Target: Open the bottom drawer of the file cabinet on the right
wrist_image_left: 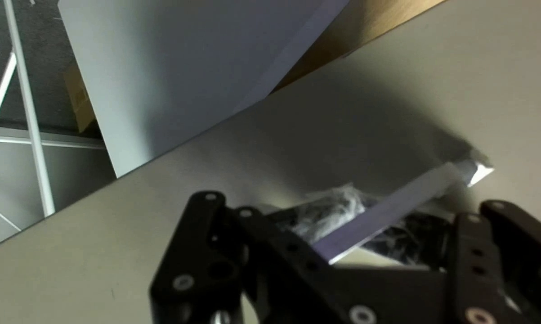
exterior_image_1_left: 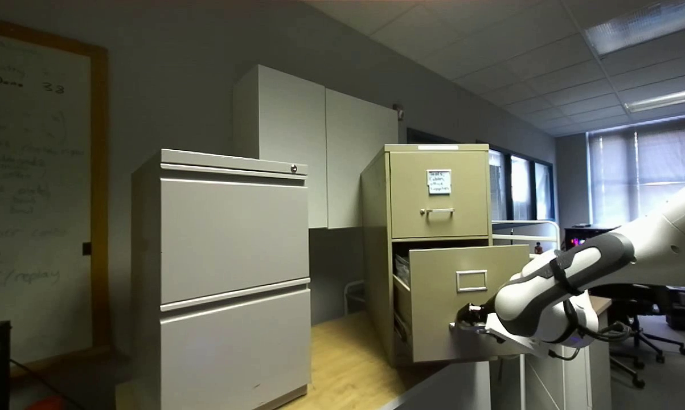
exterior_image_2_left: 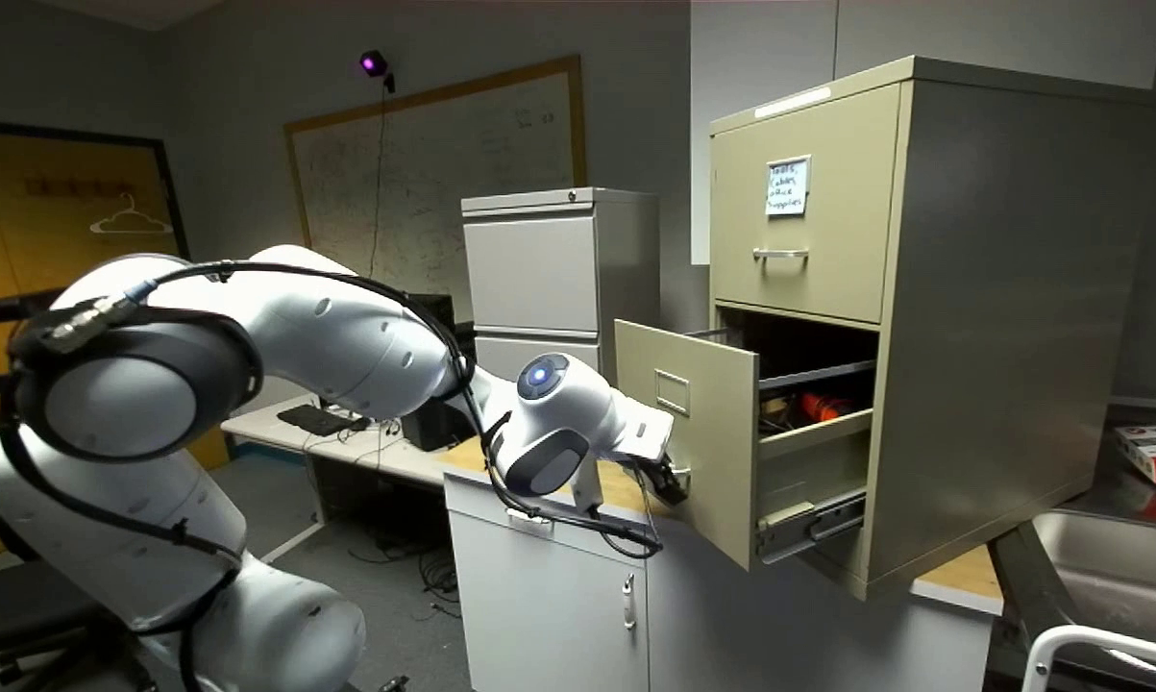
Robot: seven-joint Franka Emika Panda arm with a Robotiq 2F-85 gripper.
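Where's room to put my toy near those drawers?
On the bare patch of wooden countertop, between the light-grey cabinet and the tan file cabinet. It's crowded by the open bottom drawer: the gripper is at its handle, and inside lies something orange.

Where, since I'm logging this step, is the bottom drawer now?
In both exterior views, the bottom drawer is right of centre, with the gripper at its handle; it stands partly out of the file cabinet, beneath the closed, labelled top drawer.
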